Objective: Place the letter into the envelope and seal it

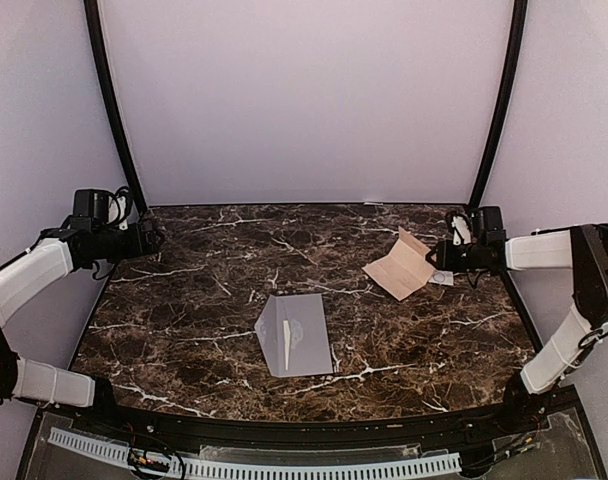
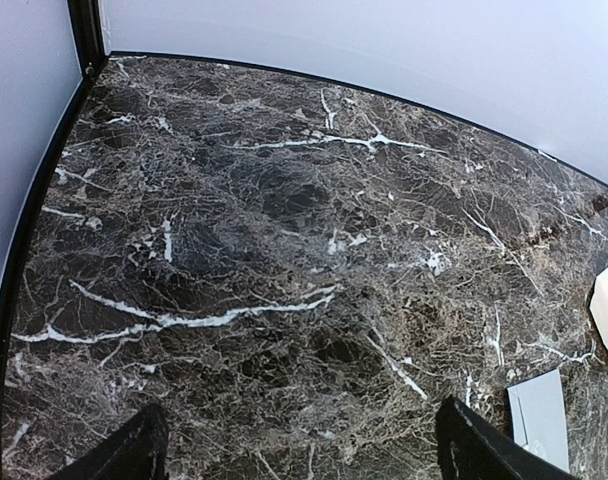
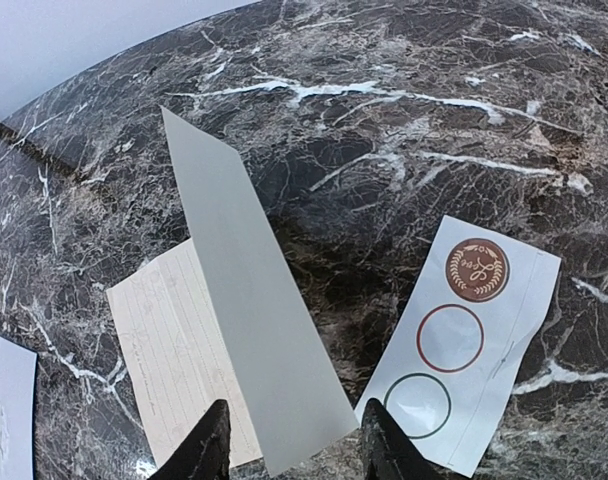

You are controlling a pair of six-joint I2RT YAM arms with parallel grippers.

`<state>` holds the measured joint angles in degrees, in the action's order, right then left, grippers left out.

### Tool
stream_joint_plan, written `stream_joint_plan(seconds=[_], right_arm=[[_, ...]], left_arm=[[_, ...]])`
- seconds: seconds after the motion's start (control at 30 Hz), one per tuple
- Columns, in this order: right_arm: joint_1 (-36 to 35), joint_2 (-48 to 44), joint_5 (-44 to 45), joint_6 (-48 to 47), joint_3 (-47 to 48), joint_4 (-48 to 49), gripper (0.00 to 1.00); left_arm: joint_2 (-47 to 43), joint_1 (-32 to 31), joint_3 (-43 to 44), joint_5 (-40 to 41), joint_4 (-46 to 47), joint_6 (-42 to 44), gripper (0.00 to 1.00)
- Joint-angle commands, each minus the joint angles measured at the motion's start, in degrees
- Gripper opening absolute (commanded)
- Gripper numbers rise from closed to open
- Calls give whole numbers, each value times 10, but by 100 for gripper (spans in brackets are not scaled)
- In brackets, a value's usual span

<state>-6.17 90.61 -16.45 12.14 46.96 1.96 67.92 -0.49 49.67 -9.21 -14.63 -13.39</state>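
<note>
The letter (image 1: 399, 268) is a tan lined sheet lying at the right of the table, one folded panel (image 3: 244, 290) standing up from its flat lined part (image 3: 169, 340). My right gripper (image 3: 296, 455) straddles the near end of that raised panel. Its fingers stand apart on either side and the paper is not pinched. The grey-lavender envelope (image 1: 296, 335) lies flat at the table's middle front, its flap open. It also shows in the right wrist view as the envelope (image 3: 4, 410) and in the left wrist view as the envelope (image 2: 539, 415). My left gripper (image 2: 299, 455) hangs open over bare marble at the far left (image 1: 154, 240).
A small white sticker sheet (image 3: 474, 340) with one brown seal (image 3: 478, 270) and two empty rings lies just right of the letter. The marble table (image 1: 184, 320) is bounded by black frame posts and pale walls at the back and sides.
</note>
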Motion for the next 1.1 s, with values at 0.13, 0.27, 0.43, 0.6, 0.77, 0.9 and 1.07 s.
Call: stream_joint_plan(seconds=[0.13, 0.27, 0.43, 0.6, 0.77, 0.9, 1.07], right_arm=[[-4, 24, 2, -17, 19, 28, 36], [-4, 30, -3, -23, 26, 31, 24], [-5, 19, -24, -32, 21, 37, 0], [-7, -19, -58, -28, 20, 30, 0], [-38, -75, -88, -23, 44, -15, 0], [-83, -115, -116, -24, 76, -62, 0], [-149, -145, -163, 2, 104, -64, 0]], left_arm=[[-21, 3, -11, -10, 9, 4, 92], [-24, 3, -12, -21, 10, 6, 91], [-53, 3, -27, -54, 37, 10, 91], [-86, 3, -40, -92, 65, 16, 91], [-114, -1, -59, -167, 110, -8, 91], [-125, -54, -54, -184, 122, -18, 91], [-125, -147, -35, -202, 140, -48, 91]])
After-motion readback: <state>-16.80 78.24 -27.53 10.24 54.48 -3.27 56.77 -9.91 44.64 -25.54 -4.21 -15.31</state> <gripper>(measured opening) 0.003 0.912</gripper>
